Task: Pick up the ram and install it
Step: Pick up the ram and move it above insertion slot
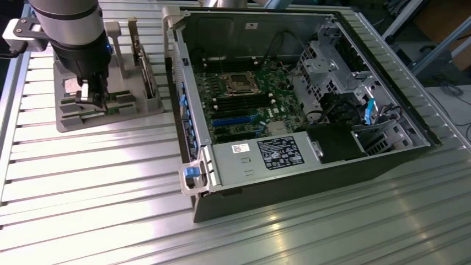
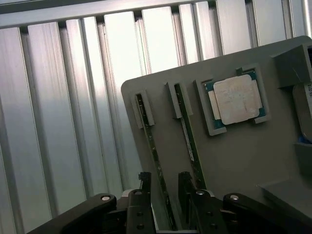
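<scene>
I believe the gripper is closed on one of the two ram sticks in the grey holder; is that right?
Not quite: the gripper is open, not closed. It straddles one of the two ram sticks in the grey holder without gripping it, as the wrist view shows.

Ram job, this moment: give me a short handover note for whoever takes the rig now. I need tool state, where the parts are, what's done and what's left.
Tool: open, low over the grey holder, one finger on each side of the ram that stands farther from the CPU chip; no grip yet.
Second ram stick: on edge in the neighbouring holder slot.
Open computer case: at the exterior view's right of the holder, motherboard exposed.
Done: tool lined up on the ram; nothing lifted.
Left: the whole pick-up and install.
</scene>
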Tool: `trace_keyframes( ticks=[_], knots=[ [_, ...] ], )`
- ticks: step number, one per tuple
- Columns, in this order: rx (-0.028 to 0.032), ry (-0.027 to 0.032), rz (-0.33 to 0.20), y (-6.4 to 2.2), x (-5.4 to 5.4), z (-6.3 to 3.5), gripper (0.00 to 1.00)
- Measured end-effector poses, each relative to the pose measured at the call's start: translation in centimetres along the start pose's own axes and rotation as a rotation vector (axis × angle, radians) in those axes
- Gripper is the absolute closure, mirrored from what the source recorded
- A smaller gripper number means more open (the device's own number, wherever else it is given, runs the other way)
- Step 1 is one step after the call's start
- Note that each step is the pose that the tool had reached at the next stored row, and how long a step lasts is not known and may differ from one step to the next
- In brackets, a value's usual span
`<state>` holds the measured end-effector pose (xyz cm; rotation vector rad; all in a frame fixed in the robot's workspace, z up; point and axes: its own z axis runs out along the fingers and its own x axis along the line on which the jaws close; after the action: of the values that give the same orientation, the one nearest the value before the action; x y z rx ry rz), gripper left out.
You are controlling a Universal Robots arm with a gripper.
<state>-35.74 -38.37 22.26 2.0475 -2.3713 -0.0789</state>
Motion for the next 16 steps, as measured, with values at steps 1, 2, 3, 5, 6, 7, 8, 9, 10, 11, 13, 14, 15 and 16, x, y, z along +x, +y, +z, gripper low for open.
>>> trace_keyframes(
  ticks=[1, 2, 3, 5, 6, 7, 8, 9, 10, 11, 13, 14, 15, 16],
  knots=[
    [0.0000, 0.0000, -0.001, 0.05, 0.0, 0.14, 0.64],
    [0.0000, 0.0000, -0.002, 0.10, 0.0, 0.28, 0.64],
    [0.0000, 0.0001, -0.003, 0.15, 0.0, 0.41, 0.64],
    [0.0000, 0.0001, -0.005, 0.23, 0.0, 0.72, 0.64],
    [-0.0001, 0.0003, -0.009, 0.26, 0.1, 0.97, 0.64],
    [-0.0002, 0.0004, -0.012, 0.27, 0.1, 1.12, 0.64],
    [-0.0003, 0.0005, -0.014, 0.28, 0.1, 1.27, 0.64],
    [-0.0003, 0.0006, -0.017, 0.28, 0.1, 1.46, 0.64],
    [-0.0003, 0.0007, -0.020, 0.28, 0.1, 1.64, 0.64],
    [-0.0006, 0.0009, -0.021, 0.28, 0.1, 1.73, 0.64],
    [-0.0005, 0.0009, -0.021, 0.28, 0.1, 1.74, 0.64],
    [-0.0005, 0.0009, -0.021, 0.28, 0.1, 1.74, 0.64],
    [-0.0005, 0.0009, -0.021, 0.28, 0.1, 1.74, 0.65],
    [-0.0005, 0.0008, -0.021, 0.28, 0.1, 1.74, 0.72]
  ],
)
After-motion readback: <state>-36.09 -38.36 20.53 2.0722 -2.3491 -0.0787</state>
